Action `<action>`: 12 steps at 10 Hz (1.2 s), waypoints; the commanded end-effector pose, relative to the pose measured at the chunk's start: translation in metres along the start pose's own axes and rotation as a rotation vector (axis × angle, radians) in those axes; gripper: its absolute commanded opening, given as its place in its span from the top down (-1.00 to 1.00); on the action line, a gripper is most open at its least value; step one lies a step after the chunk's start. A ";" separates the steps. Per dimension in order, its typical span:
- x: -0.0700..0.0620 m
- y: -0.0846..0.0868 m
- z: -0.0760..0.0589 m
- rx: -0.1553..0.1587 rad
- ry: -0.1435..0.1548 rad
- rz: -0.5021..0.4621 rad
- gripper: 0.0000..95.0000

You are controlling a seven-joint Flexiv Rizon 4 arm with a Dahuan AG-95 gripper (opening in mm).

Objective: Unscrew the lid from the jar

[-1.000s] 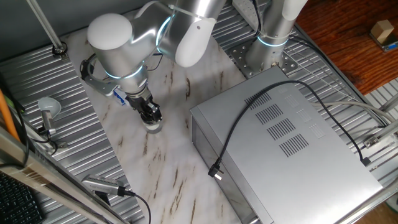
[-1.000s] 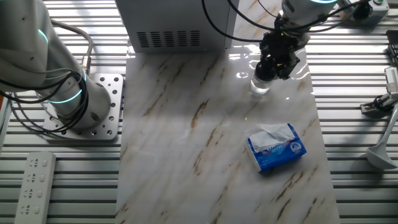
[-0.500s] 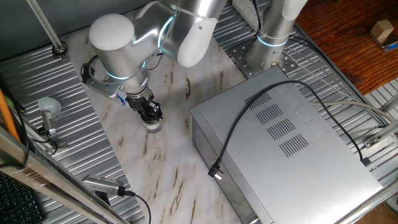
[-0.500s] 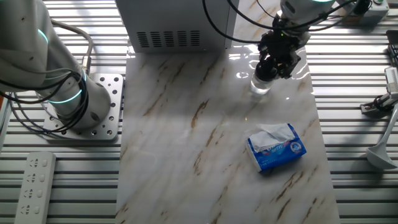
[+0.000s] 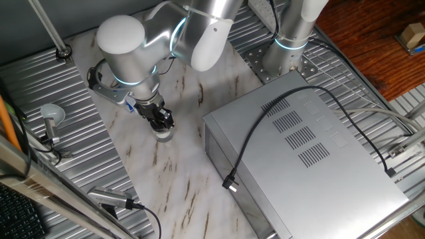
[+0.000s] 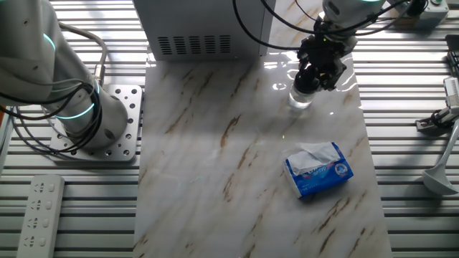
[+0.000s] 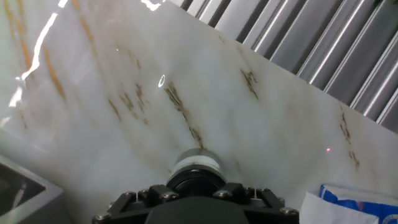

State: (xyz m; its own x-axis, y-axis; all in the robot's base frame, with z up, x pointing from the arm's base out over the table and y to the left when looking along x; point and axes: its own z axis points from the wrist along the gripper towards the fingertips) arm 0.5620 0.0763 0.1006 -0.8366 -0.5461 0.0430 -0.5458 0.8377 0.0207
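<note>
Fingers of the gripper (image 6: 310,80) look clamped on the lid (image 7: 193,181) from straight above, presumably for twisting, while the jar (image 6: 300,99) stands upright on the marble tabletop (image 6: 215,143) near the grey metal box (image 5: 305,153).

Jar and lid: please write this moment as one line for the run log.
stage: unscrewing | gripper: shut on lid | jar: upright on marble table, lid not yet off | nearby: tissue packet, untouched
</note>
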 end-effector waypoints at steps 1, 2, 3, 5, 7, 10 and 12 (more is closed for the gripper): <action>0.000 0.000 0.002 0.005 -0.004 -0.026 -0.20; 0.000 0.000 0.002 0.005 -0.007 -0.044 -0.20; 0.000 0.000 0.002 0.010 -0.012 -0.076 -0.20; 0.000 0.000 0.002 0.015 -0.019 -0.127 -0.20; 0.000 0.000 0.002 0.020 -0.024 -0.188 -0.20; 0.000 0.000 0.002 0.021 -0.028 -0.298 -0.20; 0.000 0.000 0.002 0.023 -0.027 -0.358 -0.20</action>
State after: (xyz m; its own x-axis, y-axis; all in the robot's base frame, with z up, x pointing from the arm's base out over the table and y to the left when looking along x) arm 0.5610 0.0770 0.1011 -0.6189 -0.7854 0.0100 -0.7853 0.6190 0.0095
